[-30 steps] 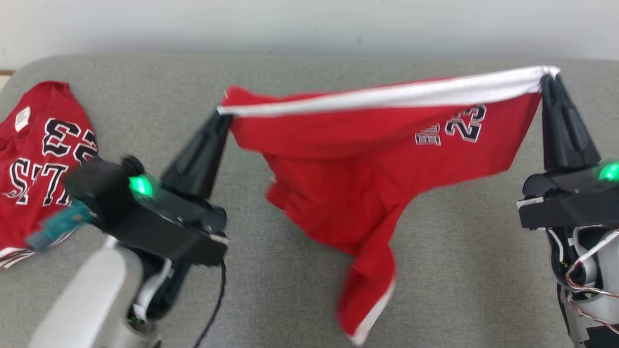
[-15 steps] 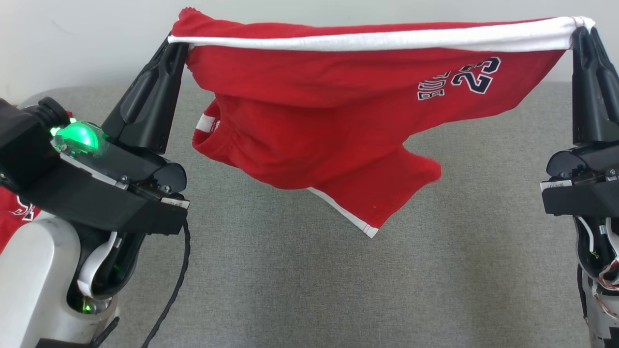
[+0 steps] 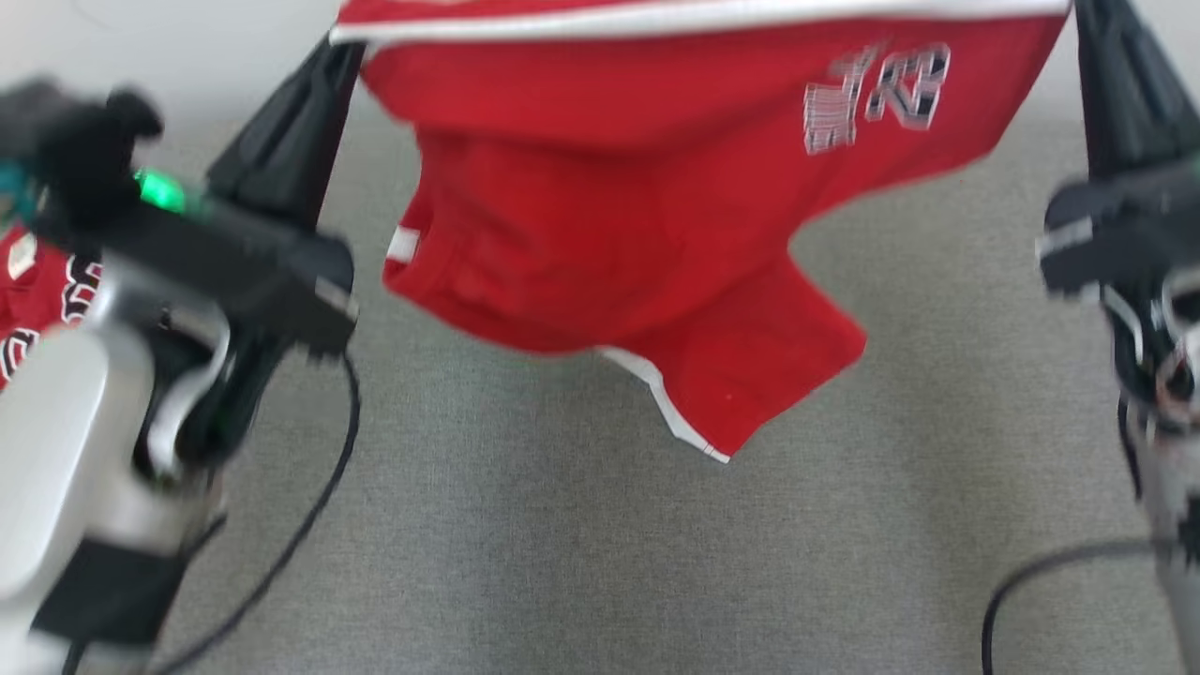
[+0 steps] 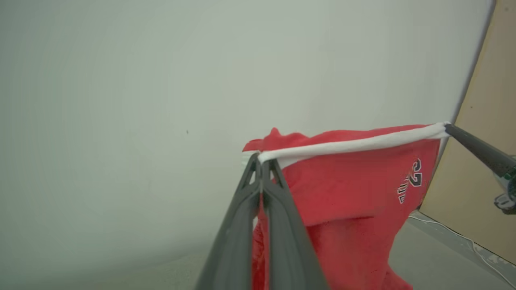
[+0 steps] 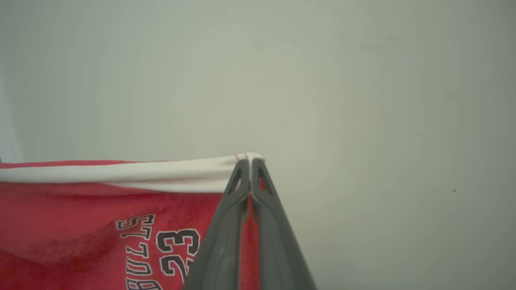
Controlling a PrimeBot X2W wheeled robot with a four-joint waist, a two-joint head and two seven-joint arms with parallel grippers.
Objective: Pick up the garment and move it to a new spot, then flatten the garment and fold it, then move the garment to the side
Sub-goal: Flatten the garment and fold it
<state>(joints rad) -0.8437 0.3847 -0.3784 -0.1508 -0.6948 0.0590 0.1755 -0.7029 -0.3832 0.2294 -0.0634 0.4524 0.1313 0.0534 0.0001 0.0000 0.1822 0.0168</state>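
Above the grey surface (image 3: pixel 581 562), red shorts (image 3: pixel 600 187) hang in the air, clear of it, stretched sideways by their white waistband (image 4: pixel 354 143). The left end effector (image 4: pixel 261 157) is clamped on one end of the band and the right end effector (image 5: pixel 250 161) on the other, each with its fingers pressed together on only a small pinch of cloth at the very tip. The band runs nearly taut between them. Below it the legs sag unevenly: one leg (image 3: pixel 750 394) points down toward the surface, while the other is bunched up near the left side. The head view is blurred.

Likely risks, judged from this:
- Either small pinch could slip if the arms pull further apart or swing, dropping one end.
- Lowered as they hang, the shorts would probably land with the bunched leg folded under, leaving creases to smooth out.
- A red jersey (image 3: pixel 28 300) lies on the surface at the far left, partly behind the left arm; setting down too far that way could overlap it.
- A black cable (image 3: pixel 309 525) loops low beside the left arm and might catch the hanging cloth.
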